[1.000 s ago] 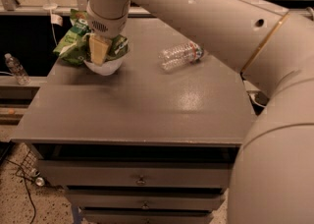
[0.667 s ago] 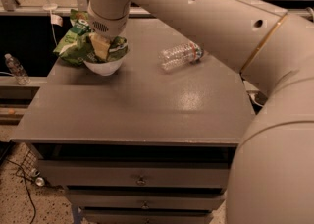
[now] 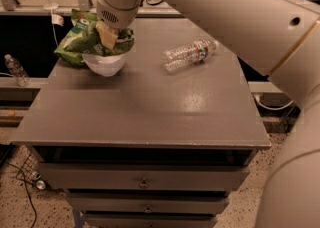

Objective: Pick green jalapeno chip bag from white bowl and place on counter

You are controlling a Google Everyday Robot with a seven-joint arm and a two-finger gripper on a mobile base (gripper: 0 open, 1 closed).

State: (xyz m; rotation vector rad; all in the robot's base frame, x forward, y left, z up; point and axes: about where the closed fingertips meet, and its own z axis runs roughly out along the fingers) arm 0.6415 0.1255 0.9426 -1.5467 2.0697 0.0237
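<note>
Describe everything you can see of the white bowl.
The white bowl is small, round, plain and glossy, standing near the far left of the counter. Only its lower outer wall shows: the green jalapeno chip bag fills it and spills over its left rim, and the gripper is down in the bag above it.

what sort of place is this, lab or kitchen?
Likely a lab or test space, not a kitchen: the counter is a grey drawer cabinet, and loose cables trail on a speckled floor. The claw is at the white bowl and chip bag.
</note>
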